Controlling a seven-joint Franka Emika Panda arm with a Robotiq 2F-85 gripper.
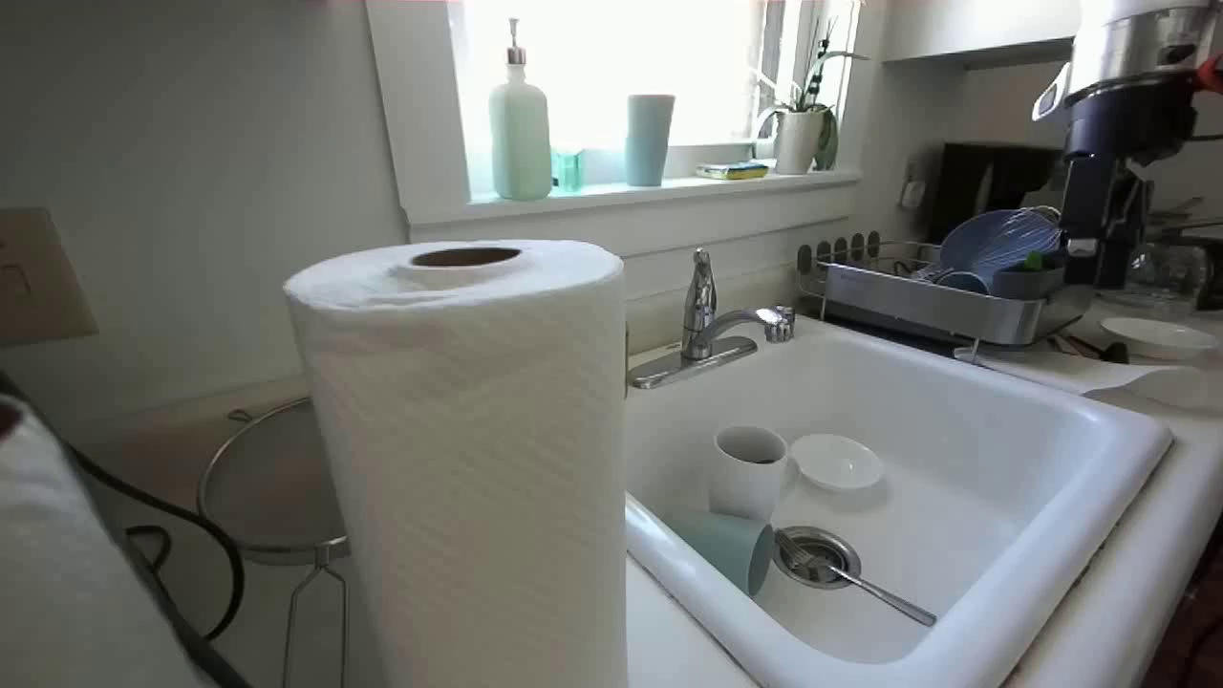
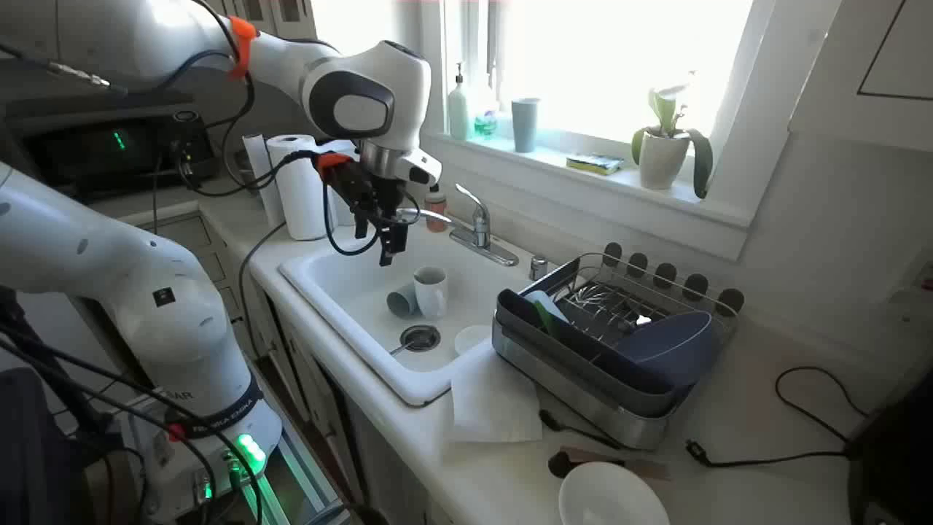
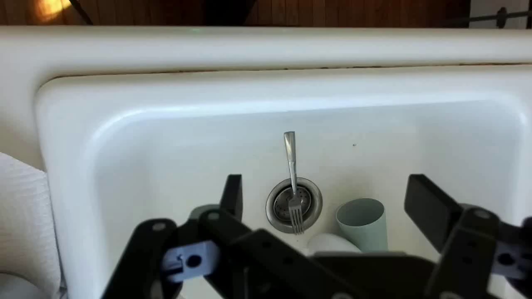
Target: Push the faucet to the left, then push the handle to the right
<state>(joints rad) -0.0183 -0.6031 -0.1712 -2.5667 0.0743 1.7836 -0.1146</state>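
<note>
The faucet is a low, curved chrome spout (image 1: 740,321) at the back of the sink; it also shows in an exterior view (image 2: 431,215), where it points away from the dish rack. The handle is a slim chrome lever (image 1: 702,277) rising from the tap's base, also seen in an exterior view (image 2: 474,199). My gripper (image 2: 375,244) hangs above the sink, apart from the tap, fingers down. It also shows at the upper right of an exterior view (image 1: 1104,258). In the wrist view my gripper (image 3: 324,195) has its fingers wide apart with nothing between them. The tap is out of the wrist view.
The white sink (image 1: 1080,478) holds a white mug (image 1: 750,478), a grey-green cup (image 3: 365,232), a small white dish (image 1: 837,462) and a fork (image 3: 292,166) across the drain. A dish rack (image 2: 583,379) stands beside it. A paper towel roll (image 1: 468,459) stands opposite.
</note>
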